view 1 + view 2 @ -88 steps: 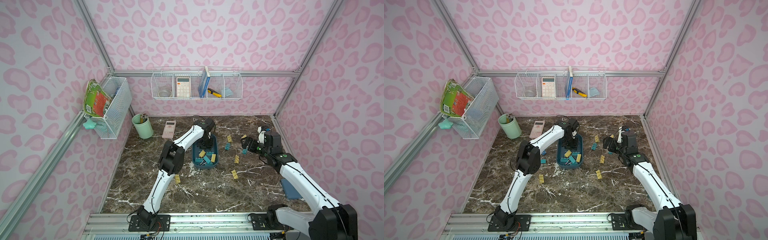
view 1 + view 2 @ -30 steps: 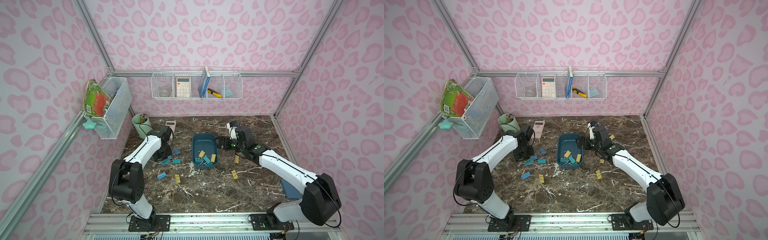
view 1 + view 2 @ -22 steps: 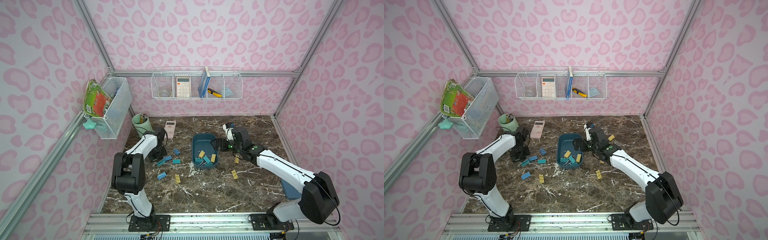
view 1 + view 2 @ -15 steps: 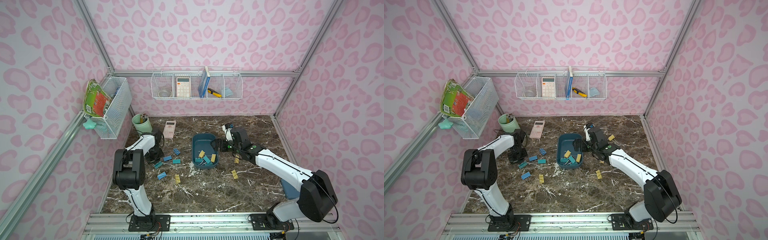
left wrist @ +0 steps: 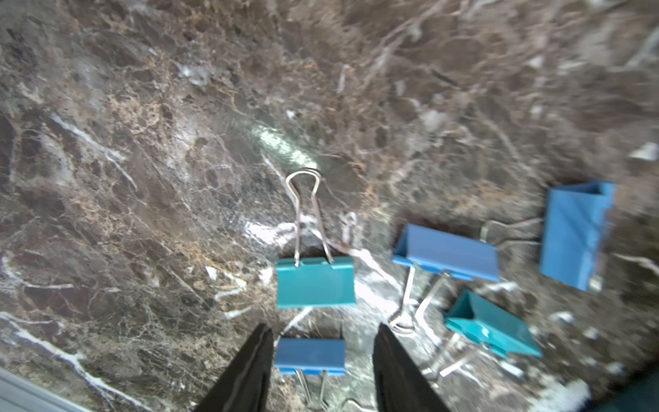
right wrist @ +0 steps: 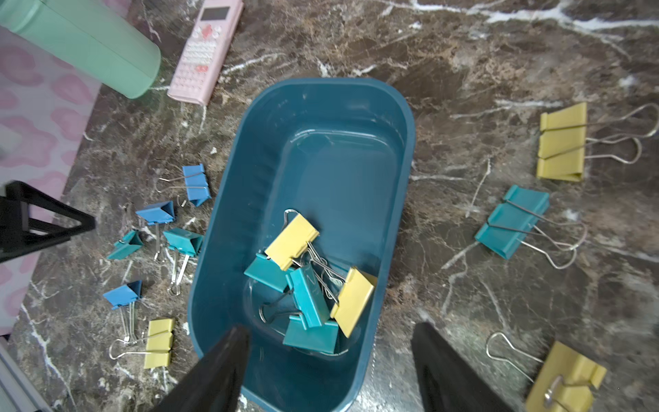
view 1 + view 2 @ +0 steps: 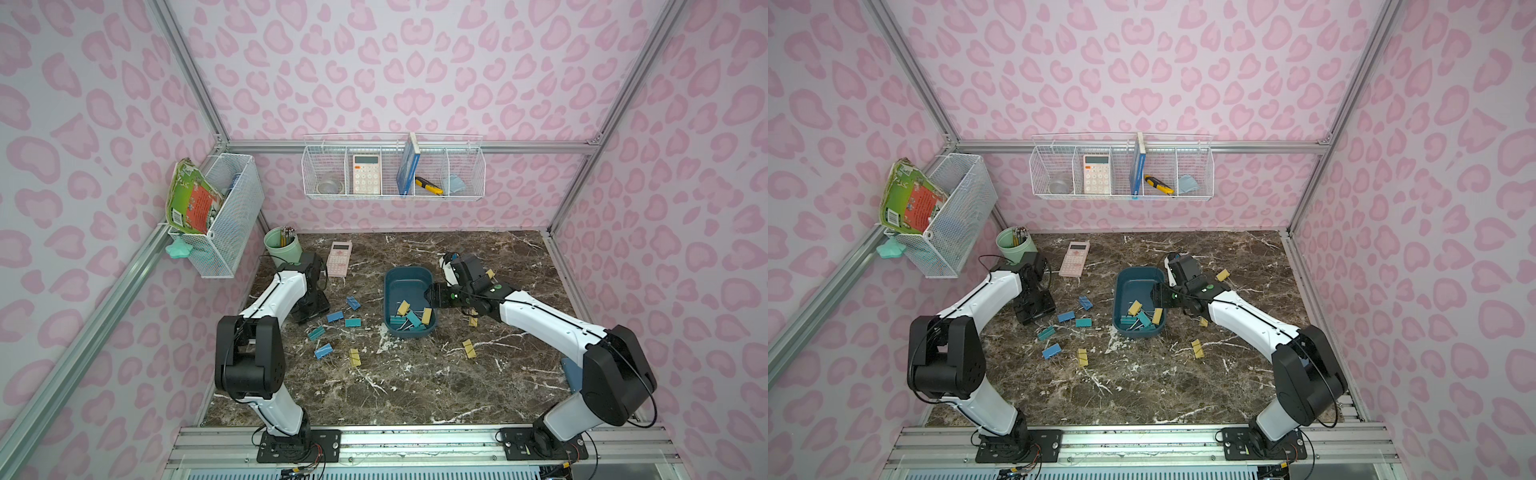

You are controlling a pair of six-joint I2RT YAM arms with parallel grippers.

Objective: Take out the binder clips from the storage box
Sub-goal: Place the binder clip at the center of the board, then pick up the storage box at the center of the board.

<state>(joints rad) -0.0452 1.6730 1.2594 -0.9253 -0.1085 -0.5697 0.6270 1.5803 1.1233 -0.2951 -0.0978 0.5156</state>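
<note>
We see the left tool open astride a blue metal binder clip on the marble bench, right tool gaping over the dark teal plastic storage box.

Dark teal plastic storage box: one
Folded-metal binder clips with silver wire handles, all that show: sixteen
Mustard-yellow clips: seven
Teal clips: six
Blue clips: three
Clips inside the box: five, two yellow and three teal
Clips on the marble tabletop left of the box: six, three blue, two teal, one yellow
Clips on the tabletop right of the box: five, four yellow and one teal, the teal showing only in the right wrist view
White wire baskets on the walls: two
Calculators: two, a pink calculator on the tabletop and a cream calculator in the back basket
Mint-green cup: one
Flat blue-grey case: one
</note>
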